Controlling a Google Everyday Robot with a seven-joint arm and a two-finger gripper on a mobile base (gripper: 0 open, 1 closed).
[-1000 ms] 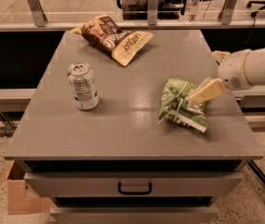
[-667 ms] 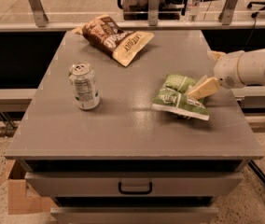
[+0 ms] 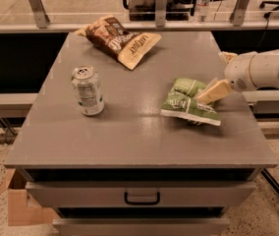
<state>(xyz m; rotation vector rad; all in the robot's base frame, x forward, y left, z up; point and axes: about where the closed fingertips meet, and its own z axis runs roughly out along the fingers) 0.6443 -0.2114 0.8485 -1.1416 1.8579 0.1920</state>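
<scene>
A green chip bag (image 3: 188, 104) lies right of centre on the grey table (image 3: 129, 136). My gripper (image 3: 212, 92) reaches in from the right on a white arm (image 3: 262, 70) and is open at the bag's right edge. The bag's near side looks tipped slightly off the surface, with a shadow under it. A silver soda can (image 3: 87, 90) stands upright at the left. A brown chip bag (image 3: 121, 41) lies flat at the back of the table.
A drawer with a dark handle (image 3: 142, 198) sits under the tabletop. On the floor at the lower left is a cardboard box (image 3: 19, 208). A water bottle (image 3: 203, 1) and chairs stand behind the rail at the back.
The green bag has shifted left and flattened out, its near edge lifting, while my gripper moved slightly left with it. The can and the brown bag have stayed put.
</scene>
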